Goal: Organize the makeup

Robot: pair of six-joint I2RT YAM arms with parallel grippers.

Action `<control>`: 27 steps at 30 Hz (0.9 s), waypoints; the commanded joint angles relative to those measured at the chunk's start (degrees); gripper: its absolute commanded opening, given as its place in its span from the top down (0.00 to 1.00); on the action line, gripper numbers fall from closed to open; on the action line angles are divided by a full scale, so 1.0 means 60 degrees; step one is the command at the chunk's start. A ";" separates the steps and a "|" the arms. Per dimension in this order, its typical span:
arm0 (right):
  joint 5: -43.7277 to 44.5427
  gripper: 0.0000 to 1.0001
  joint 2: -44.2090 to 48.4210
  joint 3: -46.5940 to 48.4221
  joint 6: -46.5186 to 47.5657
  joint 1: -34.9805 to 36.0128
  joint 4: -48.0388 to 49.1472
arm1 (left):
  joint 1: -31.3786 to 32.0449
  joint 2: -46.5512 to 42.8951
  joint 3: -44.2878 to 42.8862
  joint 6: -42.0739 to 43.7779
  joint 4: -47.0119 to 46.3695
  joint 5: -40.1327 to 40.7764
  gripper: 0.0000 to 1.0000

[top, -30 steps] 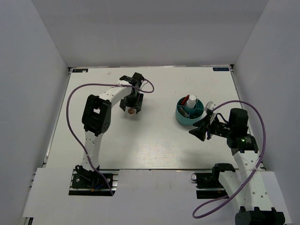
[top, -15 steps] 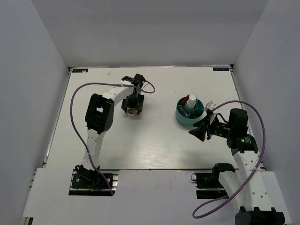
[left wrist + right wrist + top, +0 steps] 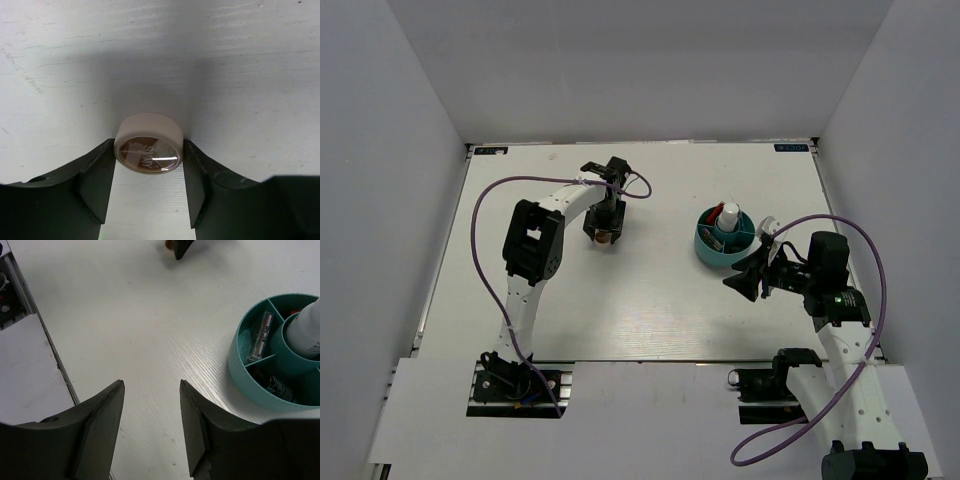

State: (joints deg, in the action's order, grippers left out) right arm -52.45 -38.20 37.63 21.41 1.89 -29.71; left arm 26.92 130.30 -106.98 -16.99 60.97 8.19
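Left wrist: left hand point(image 3: 148, 146) grasping compact point(image 3: 147, 131), pads against opposite sides.
Compact place: flat on surface point(image 3: 230, 60), well left of tub point(image 3: 712, 257).
Handling: probably light, rigid, glossy lid; slippery, so hold mid-wall.
Right hand point(image 3: 151, 386): released, empty, just beside tub.

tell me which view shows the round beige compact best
The left wrist view: the round beige compact sits large and centred, its printed lid clear, with the left claw against both sides. The top external view shows only a brown speck under that claw. The right wrist view catches a sliver at its top edge.
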 commanded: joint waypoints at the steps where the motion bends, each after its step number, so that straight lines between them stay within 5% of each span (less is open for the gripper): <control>1: -0.0033 0.46 0.0038 0.0028 -0.0038 -0.0007 0.0192 | 0.0040 -0.0110 0.0105 0.0005 -0.0318 0.0115 0.47; 7: -0.0004 0.46 -0.0021 0.0115 0.0006 -0.0022 0.0163 | 0.0040 -0.0724 0.0339 0.0063 -0.0917 -0.0557 0.64; 11: 0.0025 0.46 -0.0050 0.0160 0.0094 -0.0007 0.0075 | 0.0127 -0.2128 0.0909 0.0312 -0.2731 -0.2108 0.74; 18: 0.0098 0.46 -0.0196 0.0262 0.0138 -0.0007 0.0060 | 0.0216 -0.5496 0.4288 -0.0447 -0.7315 -0.5710 0.75; 27: 0.1473 0.48 0.0344 0.0438 -0.0505 -0.0022 0.0966 | 0.0683 -0.6571 0.6857 -0.2102 -1.2266 -0.6974 0.72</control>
State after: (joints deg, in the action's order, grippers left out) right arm -48.23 -38.44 37.93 20.84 1.89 -28.88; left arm 29.41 90.94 -68.93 -25.04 -0.49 -29.08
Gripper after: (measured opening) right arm 0.527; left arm 0.622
